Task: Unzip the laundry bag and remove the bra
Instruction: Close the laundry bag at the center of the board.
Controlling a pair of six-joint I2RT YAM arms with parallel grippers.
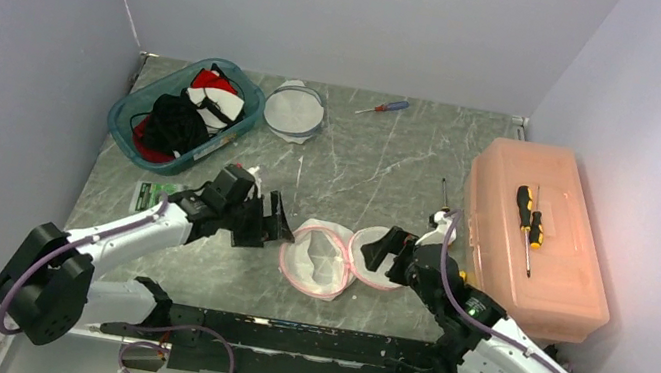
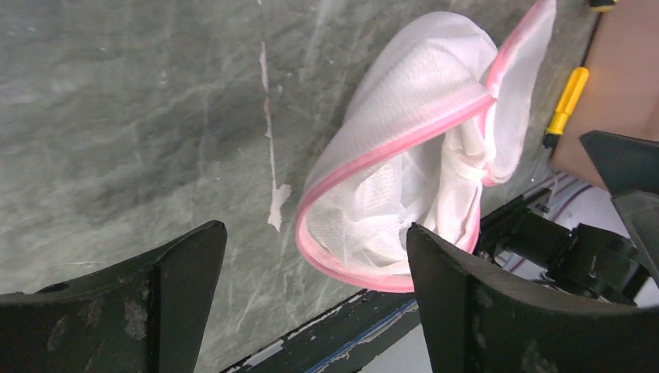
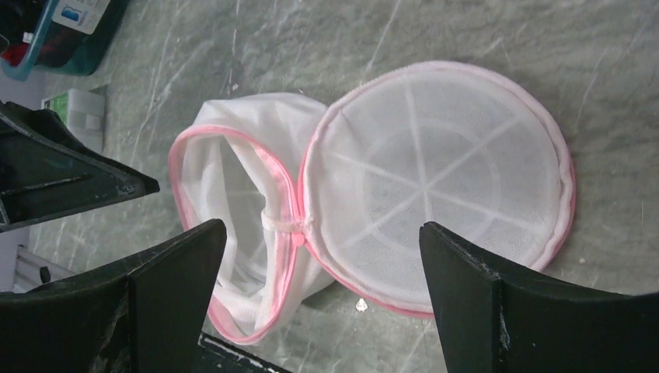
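Left gripper [image 2: 311, 233] jaws spread, unzipped white mesh pink-trimmed laundry bag [image 2: 388, 194] ahead between them, right gripper [image 3: 322, 229] jaws spread over its round lid [image 3: 435, 179], label [image 3: 75, 15] on teal plastic basket [image 3: 97, 43] unreadable

Laundry bag [image 1: 314, 263] lies on tabletop [image 1: 380, 170] nr front edge, about mid btwn the two arms. Its round lid flap [image 1: 373, 258] lies flat, touching bag's R side. L pincer [image 1: 274, 220] sits just L of bag; R pincer [image 1: 385, 249] just R of bag, over the flap. Well behind bag & to its L: basket [image 1: 123, 116] w/ clothes [image 1: 177, 123] in it. Round mesh case [image 1: 296, 110] behind bag, just R of basket. Small screwdriver [image 1: 383, 107] further back, R of that case. Lidded box [image 1: 535, 272] well R of bag, w/ 2 more screwdrivers on top. Flat packet [image 1: 154, 189] L of bag, beyond L pincer.
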